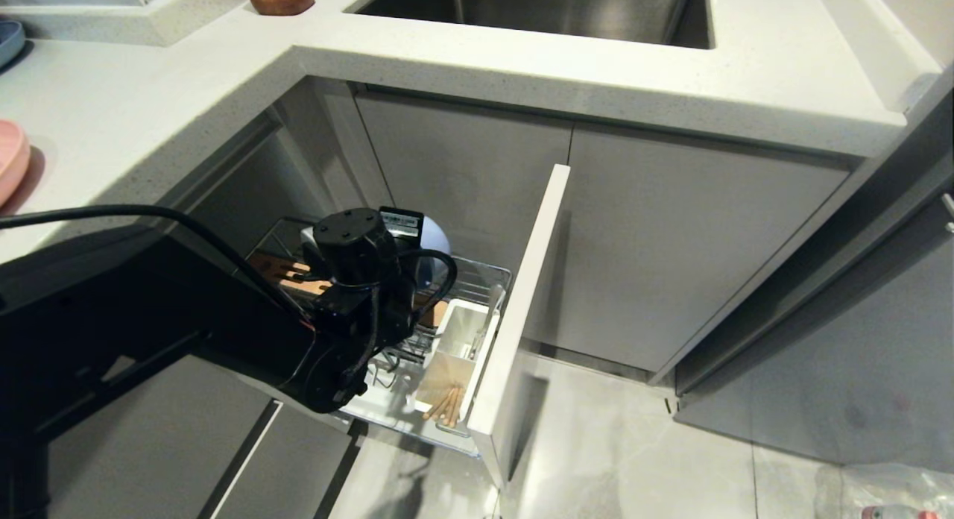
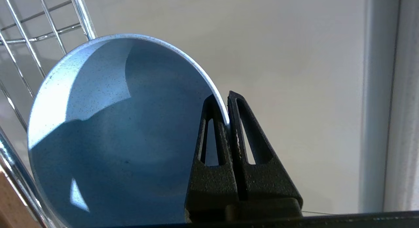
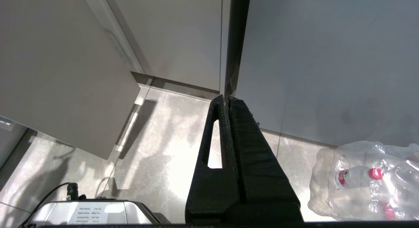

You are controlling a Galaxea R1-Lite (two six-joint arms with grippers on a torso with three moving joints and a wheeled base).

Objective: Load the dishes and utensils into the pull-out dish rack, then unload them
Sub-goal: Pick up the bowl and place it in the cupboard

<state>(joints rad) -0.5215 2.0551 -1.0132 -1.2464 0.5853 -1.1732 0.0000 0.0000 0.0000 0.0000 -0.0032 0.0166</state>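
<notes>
Pale blue bowl [image 2: 111,136] pinched at its rim by the left hand [image 2: 228,105], one finger inside the hollow, the other on the outer wall; stood on edge against the chrome wires of the pull-out dish rack [image 1: 477,284], presumably so that it drains and takes little room. Seen from the head only as a pale sliver [image 1: 436,239] behind the left arm's wrist, over the slotted copper-brown strip [image 1: 287,273]. Gripped at the rim because on an upright bowl the thin lip is probably the only part narrow enough for slim fingers. Cannot tell whether set down for loading or about to be lifted out.

Wooden chopsticks [image 1: 446,404] dropped tips-down into the white utensil caddy [image 1: 466,347] at the rack's front corner, just behind the pale front panel [image 1: 522,310]; metal spoon [image 1: 488,310] leaning in the compartment beside them, handle up, easy to pluck out. Pink plate [image 1: 11,165] lying flat on the counter [image 1: 149,101], well apart from the rack, at the picture's edge.

Right hand [image 3: 226,100] pressed together on nothing, hanging over the floor near a bag of bottles [image 3: 366,179], parked out of the way.
</notes>
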